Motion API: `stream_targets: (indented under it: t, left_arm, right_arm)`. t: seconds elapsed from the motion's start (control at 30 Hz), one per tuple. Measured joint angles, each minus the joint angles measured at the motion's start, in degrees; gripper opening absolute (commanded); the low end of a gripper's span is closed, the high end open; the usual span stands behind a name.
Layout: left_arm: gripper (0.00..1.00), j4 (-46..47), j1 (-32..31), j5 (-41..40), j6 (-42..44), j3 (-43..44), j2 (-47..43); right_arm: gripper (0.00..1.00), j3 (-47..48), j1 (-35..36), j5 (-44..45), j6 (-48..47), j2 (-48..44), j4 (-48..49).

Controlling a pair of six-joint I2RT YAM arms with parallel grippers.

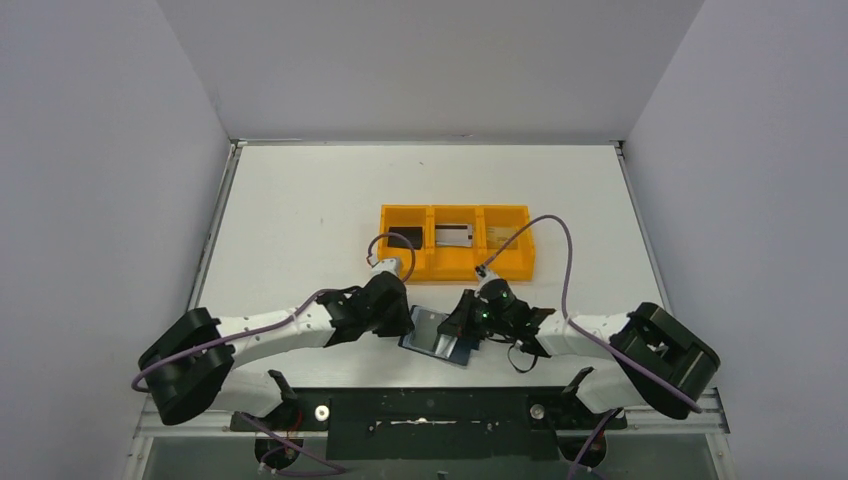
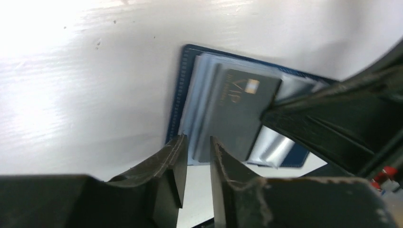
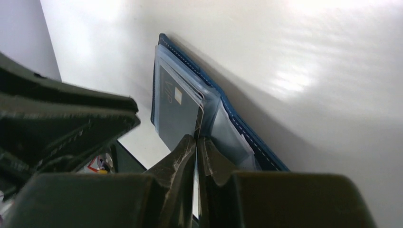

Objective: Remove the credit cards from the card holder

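Observation:
The card holder (image 1: pixel 430 337) lies open on the white table between both grippers; its navy edge (image 2: pixel 175 109) frames clear blue-grey pockets. A dark grey credit card (image 2: pixel 237 114) with a gold chip lies in the top pocket. My right gripper (image 3: pixel 196 140) is shut on the thin edge of that card (image 3: pixel 176 114) and its clear sleeve; I cannot tell the two apart there. At the holder's near edge my left gripper (image 2: pixel 197 142) stands slightly open, with nothing between its fingers. In the top view the left gripper (image 1: pixel 400 320) and right gripper (image 1: pixel 463 325) flank the holder.
An orange three-compartment tray (image 1: pixel 455 272) stands just beyond the holder. It holds a black card (image 1: pixel 408 238), a silver one (image 1: pixel 453 236) and a tan one (image 1: pixel 502 237). The dark base rail (image 1: pixel 430 410) runs along the near table edge.

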Motion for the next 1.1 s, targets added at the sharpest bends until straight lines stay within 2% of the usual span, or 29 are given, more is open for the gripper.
stream_targets:
  t: [0.17, 0.33, 0.6, 0.7, 0.9, 0.97, 1.1]
  left_arm:
    - [0.46, 0.9, -1.5, -2.8, -0.3, -3.8, -7.8]
    - [0.47, 2.3, -1.7, -3.0, 0.2, -4.7, -9.5]
    - [0.47, 1.3, -1.6, -3.8, 2.9, -2.1, -0.9]
    - [0.42, 1.2, -1.3, -4.1, 3.9, -1.1, 0.3]
    - [0.21, -0.2, -0.9, -5.8, 5.2, 0.5, 2.4]
    - [0.17, -0.3, -0.9, -6.4, 4.9, 0.5, 2.6]
    - [0.08, -0.1, -0.9, -7.0, 4.2, 0.5, 2.9]
  right_arm:
    - [0.06, 9.3, 0.0, -3.1, -8.2, 7.3, -3.3]
    - [0.07, 14.4, 0.0, -6.2, -14.0, 12.9, -4.9]
    - [0.08, 15.2, -0.2, -8.7, -16.5, 14.3, -5.1]
    - [0.09, 15.2, -0.6, -9.1, -16.3, 15.0, -4.2]
    - [0.19, 14.1, -1.2, -9.2, -13.9, 16.2, -0.9]
    - [0.23, 13.5, -1.2, -8.8, -12.0, 16.2, 0.1]
    - [0.24, 11.8, -1.0, -7.3, -7.9, 15.7, 2.3]
